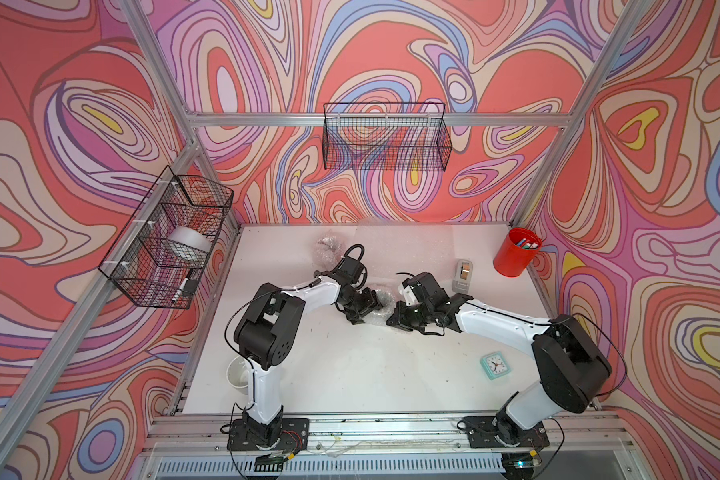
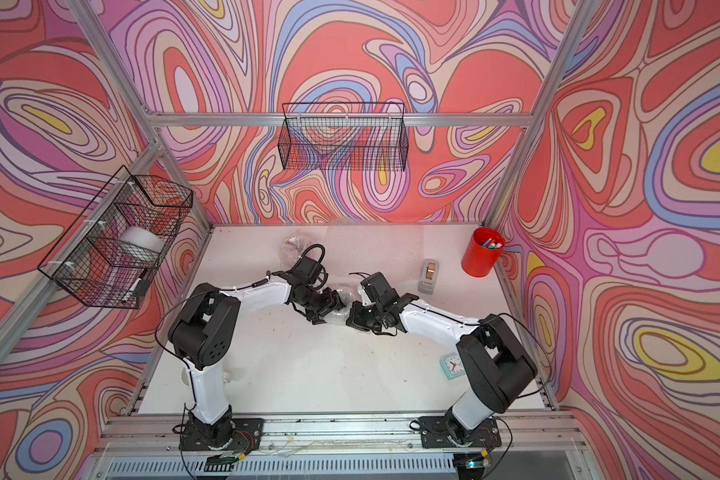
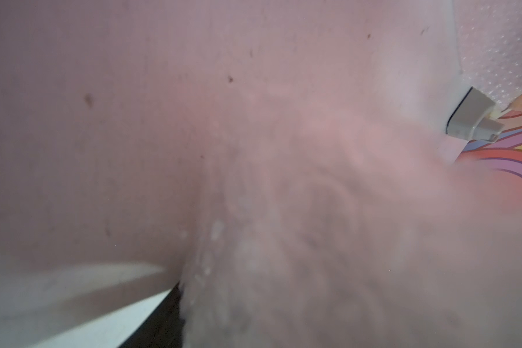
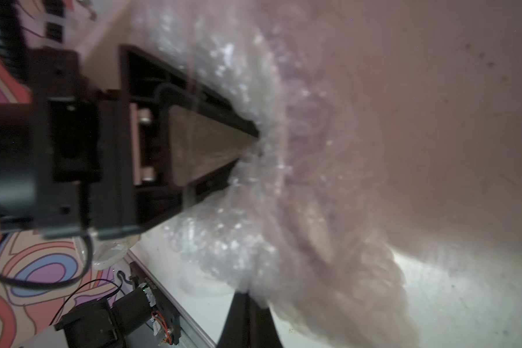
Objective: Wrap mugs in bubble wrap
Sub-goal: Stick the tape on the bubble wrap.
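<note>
While my right pincer (image 1: 391, 322) is clenching crinkled clear bubble wrap (image 1: 382, 293), tugging is risking unwrapping it; left pincer (image 1: 366, 311): can't tell its grip.

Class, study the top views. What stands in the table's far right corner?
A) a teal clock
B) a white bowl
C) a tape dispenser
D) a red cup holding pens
D: the red pen cup stands in that corner of the table; the tape dispenser sits nearer the middle and the teal clock lies toward the front.
</note>
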You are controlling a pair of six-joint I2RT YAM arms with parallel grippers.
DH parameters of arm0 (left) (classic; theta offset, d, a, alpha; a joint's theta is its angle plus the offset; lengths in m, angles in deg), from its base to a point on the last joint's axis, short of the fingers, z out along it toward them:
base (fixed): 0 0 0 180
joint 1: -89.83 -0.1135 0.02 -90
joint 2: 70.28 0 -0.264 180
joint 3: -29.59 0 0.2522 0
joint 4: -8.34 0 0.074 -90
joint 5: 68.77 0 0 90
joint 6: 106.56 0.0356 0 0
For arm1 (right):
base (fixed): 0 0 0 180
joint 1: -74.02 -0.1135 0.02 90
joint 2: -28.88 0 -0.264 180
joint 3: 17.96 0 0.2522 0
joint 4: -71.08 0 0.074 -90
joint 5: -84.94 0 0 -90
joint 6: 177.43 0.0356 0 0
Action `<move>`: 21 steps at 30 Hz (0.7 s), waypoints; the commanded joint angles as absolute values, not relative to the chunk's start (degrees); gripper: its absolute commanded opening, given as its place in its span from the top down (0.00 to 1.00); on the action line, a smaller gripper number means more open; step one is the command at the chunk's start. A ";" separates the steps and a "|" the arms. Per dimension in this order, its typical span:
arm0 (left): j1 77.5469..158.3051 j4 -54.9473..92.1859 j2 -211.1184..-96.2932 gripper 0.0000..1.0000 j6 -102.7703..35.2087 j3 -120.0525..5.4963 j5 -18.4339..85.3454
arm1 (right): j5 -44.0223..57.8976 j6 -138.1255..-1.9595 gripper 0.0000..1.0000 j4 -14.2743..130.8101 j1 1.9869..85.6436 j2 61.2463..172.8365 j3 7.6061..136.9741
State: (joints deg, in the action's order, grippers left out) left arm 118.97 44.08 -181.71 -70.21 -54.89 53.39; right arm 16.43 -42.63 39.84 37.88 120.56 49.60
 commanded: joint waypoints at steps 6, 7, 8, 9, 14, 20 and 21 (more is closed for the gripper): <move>119.06 44.20 -183.92 0.31 -70.44 -55.76 53.01 | 10.62 -47.68 1.00 38.82 37.47 114.84 52.11; 119.03 44.16 -184.06 0.31 -70.39 -55.80 53.08 | 10.30 -48.67 1.00 39.53 37.52 113.74 52.43; 119.05 44.15 -183.97 0.31 -70.35 -55.79 52.99 | 9.72 -49.59 1.00 39.90 37.53 112.99 52.97; 119.04 44.17 -183.92 0.31 -70.22 -55.72 53.12 | 9.04 -50.31 1.00 40.24 37.54 112.75 53.63; 119.01 44.04 -183.85 0.31 -69.65 -55.46 53.02 | 8.91 -53.16 1.00 38.71 38.42 119.82 60.78; 119.03 43.89 -183.72 0.31 -69.65 -55.10 52.92 | 5.93 -53.44 1.00 41.29 39.42 127.17 65.85; 119.07 43.91 -183.66 0.31 -69.57 -55.08 53.02 | 5.25 -52.99 1.00 41.57 39.63 127.98 66.26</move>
State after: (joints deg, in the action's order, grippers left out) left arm 118.97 43.90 -181.91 -69.95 -55.04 53.78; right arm 8.22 -52.25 41.04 38.82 125.93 64.70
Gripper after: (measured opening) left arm 0.688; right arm 0.040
